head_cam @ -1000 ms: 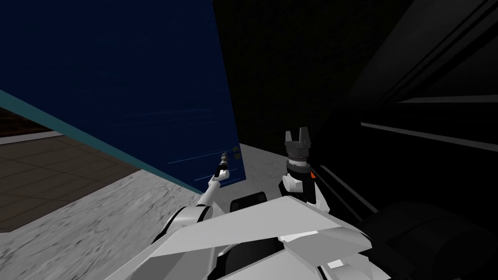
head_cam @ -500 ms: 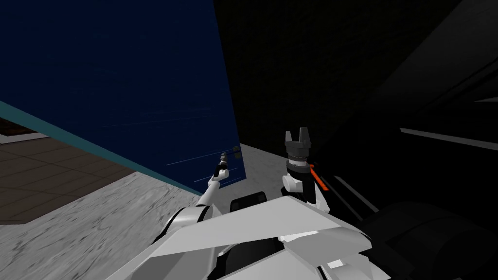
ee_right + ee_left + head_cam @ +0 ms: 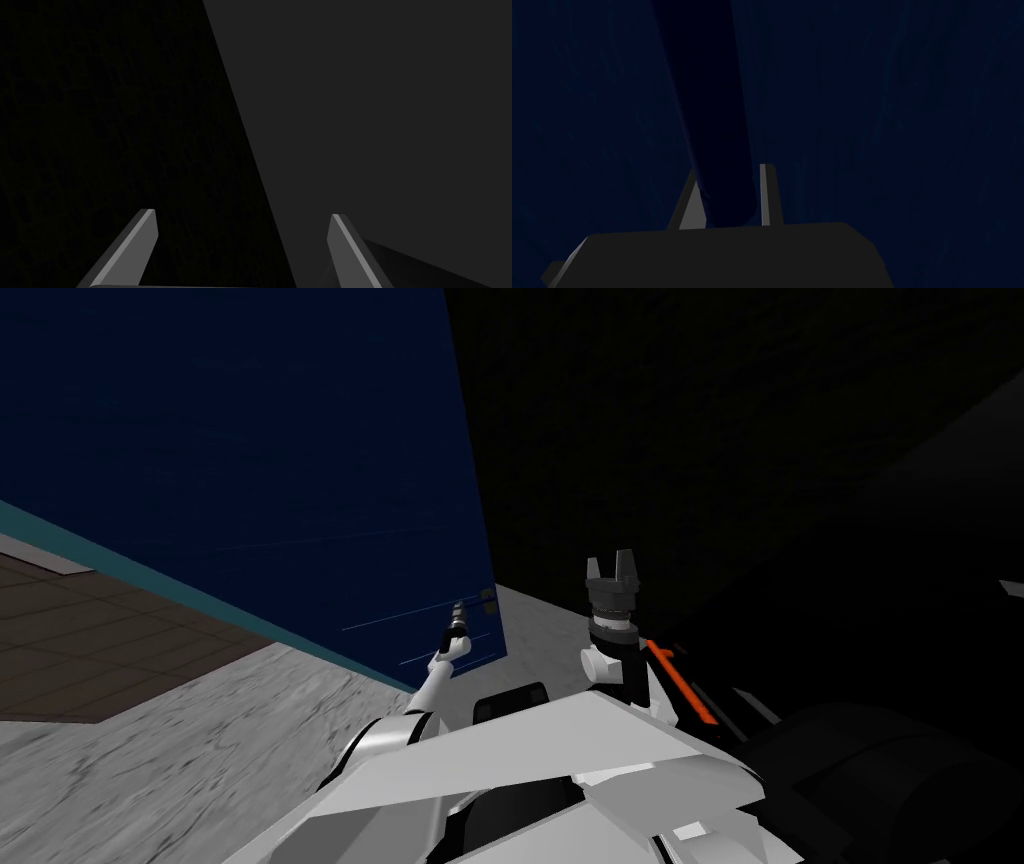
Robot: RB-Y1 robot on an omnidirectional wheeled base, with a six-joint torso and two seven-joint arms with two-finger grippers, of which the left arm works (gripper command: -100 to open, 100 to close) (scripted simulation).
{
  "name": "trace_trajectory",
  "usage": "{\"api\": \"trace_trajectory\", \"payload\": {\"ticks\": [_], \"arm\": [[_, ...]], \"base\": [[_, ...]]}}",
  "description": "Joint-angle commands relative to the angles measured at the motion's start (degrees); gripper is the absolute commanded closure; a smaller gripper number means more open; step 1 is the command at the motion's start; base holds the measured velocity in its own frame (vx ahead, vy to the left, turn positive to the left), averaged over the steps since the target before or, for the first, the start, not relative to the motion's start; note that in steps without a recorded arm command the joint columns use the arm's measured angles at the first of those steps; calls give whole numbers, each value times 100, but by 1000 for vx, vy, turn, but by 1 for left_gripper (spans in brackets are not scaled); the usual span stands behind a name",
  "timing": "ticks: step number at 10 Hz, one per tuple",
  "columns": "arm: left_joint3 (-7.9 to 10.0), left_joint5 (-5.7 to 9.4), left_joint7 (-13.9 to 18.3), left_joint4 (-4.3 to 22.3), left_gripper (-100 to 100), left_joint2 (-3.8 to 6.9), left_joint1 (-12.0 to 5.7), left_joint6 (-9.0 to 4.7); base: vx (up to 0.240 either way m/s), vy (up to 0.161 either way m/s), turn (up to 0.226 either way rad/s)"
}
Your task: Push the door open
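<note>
Dark blue flat door panel [image 3: 250, 438] with teal lower edge, left gripper [image 3: 730, 172] pinching its dark blue cylindrical handle [image 3: 707, 100], right gripper [image 3: 242, 215] with 2 fingers spread

Left gripper [image 3: 730, 171] around the handle [image 3: 712, 100] on the door [image 3: 250, 438], right gripper [image 3: 611, 558] apart

We see the door [image 3: 250, 438] in deep navy, crossed low down by a few thin pale streaks, with a teal band [image 3: 150, 573] along its lower edge. Its handle [image 3: 712, 115] is an even darker navy. The near floor [image 3: 200, 748] is grey with a marbled grain, and beyond it lies brown tiling [image 3: 100, 648]. Our left gripper [image 3: 730, 170] and right gripper [image 3: 610, 560] have light grey fingers on dark boxes. An orange strip [image 3: 680, 681] shows against a black area [image 3: 880, 618].
</note>
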Motion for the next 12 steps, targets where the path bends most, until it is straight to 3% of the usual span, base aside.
{"api": "trace_trajectory", "payload": {"ticks": [1,6,12], "arm": [[111,30,13,208,100,123,-170,-153],[293,56,-156,249,100,-9,-201,-195],[592,97,-434,317,100,-371,-251,-263]], "base": [[131,-51,86],[123,-57,74],[127,-131,129]]}}
